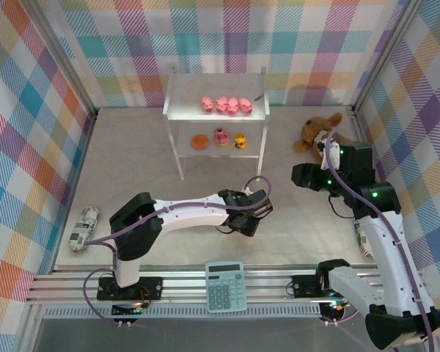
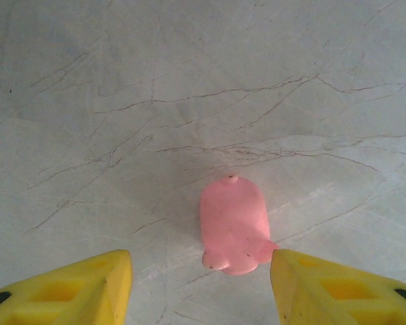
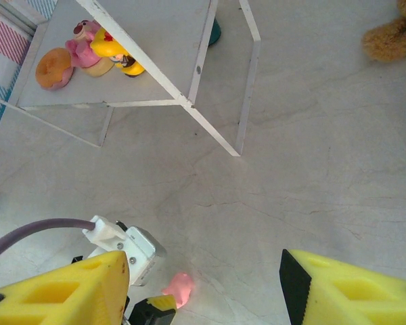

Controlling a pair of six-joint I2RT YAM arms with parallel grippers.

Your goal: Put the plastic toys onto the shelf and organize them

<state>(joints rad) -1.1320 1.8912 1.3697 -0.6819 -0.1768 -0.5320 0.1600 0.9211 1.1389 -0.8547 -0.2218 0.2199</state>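
Down at the left pincer [image 2: 199,261], the yellow fingers stand apart with a pink pig [image 2: 233,223] lying on the worktop [image 2: 122,101] between them. The pig is closer to the right-hand finger; I cannot tell whether they touch. Bare, scratched worktop lies all round the pig.

From above, that pincer [image 1: 258,213] sits near the middle of the worktop, with an open stretch between it and the front legs of the shelf [image 1: 183,103].

The right pincer [image 3: 203,264] hangs higher, its fingers wide apart with nothing between them. In the top view it [image 1: 297,176] is to the right of the shelf's front legs.

On the shelf top four pigs [image 1: 226,105] stand in a row, leaving free room at the left end. On the lower board the ring [image 1: 199,141], cupcake [image 1: 221,136] and duck [image 1: 240,140] sit side by side around the middle of its depth.

A plush [image 1: 319,130] lies right of the shelf, and a calculator [image 1: 226,286] rests at the near edge.
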